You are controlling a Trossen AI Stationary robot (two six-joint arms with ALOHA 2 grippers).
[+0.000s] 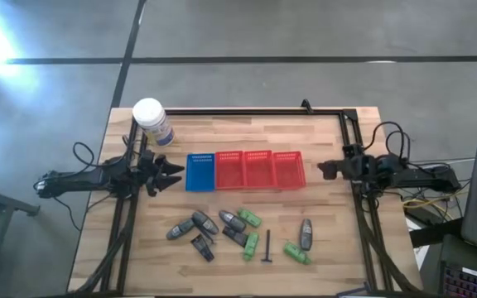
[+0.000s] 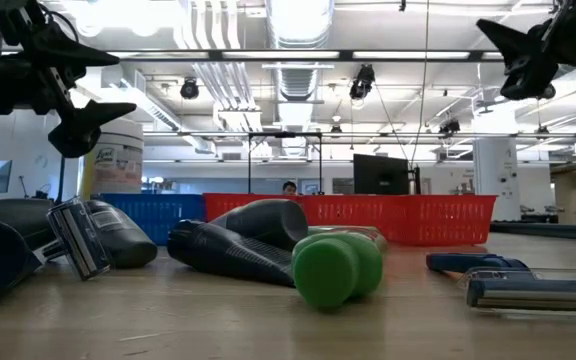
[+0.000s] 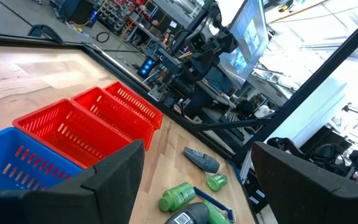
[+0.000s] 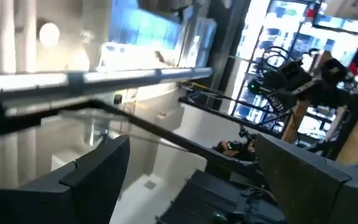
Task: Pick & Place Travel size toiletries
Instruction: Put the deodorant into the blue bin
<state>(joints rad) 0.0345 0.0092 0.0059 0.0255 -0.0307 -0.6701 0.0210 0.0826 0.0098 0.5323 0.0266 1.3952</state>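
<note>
The toiletries lie loose on the near half of the table: grey tubes (image 1: 205, 223) (image 1: 306, 233), green bottles (image 1: 249, 218) (image 1: 296, 252), black packets (image 1: 202, 247) and a T-shaped stick (image 1: 267, 247). In the low view a green bottle (image 2: 333, 268) lies on its side in front of a grey tube (image 2: 248, 240). My left gripper (image 1: 168, 175) hovers open at the left end of the blue basket (image 1: 199, 171), above the table. My right gripper (image 1: 328, 170) hovers open just right of the red baskets (image 1: 259, 169). In the wrist views both show open (image 3: 197, 180) (image 4: 191, 180) with nothing between the fingers.
A white-lidded jar (image 1: 151, 120) stands at the far left corner, behind my left gripper. The blue and red baskets form one row across the table's middle. A dark frame (image 1: 354, 124) runs along the far and side edges. Bare wood lies between the baskets and the toiletries.
</note>
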